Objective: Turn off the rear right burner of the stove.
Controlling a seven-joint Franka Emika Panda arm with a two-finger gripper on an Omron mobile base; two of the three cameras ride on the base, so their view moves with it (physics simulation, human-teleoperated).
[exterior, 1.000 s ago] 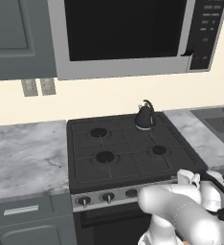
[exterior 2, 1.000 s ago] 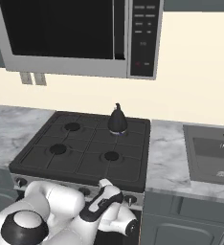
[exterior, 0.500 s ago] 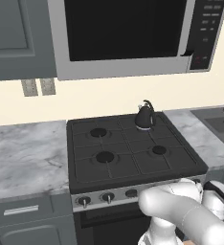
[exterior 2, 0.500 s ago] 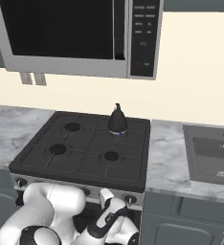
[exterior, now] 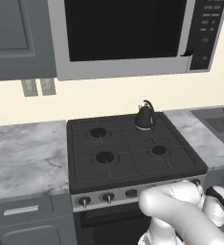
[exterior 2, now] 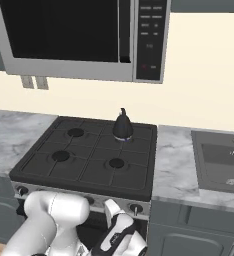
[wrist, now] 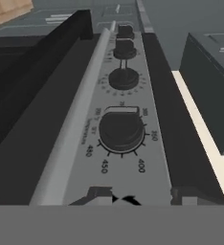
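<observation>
My arm (exterior: 181, 215) is a run of thick, rounded, glossy white segments, smooth like moulded plastic shells, with no cables or screws showing on them. Seen from the right, the big white link (exterior 2: 54, 220) curves into a bulbous elbow, and past it the wrist (exterior 2: 120, 235) carries a black band set between white casings. From the left, a dark joint ring (exterior: 220, 196) edges the white hand section near the frame's side.

Stove (wrist: 147, 72) front strip: dial numbers ringed the nearest knob (wrist: 120, 130), legible 350, 400, 450, 480. Smaller markings above were blurred. Microwave (exterior 2: 150, 40) keypad unreadable.
</observation>
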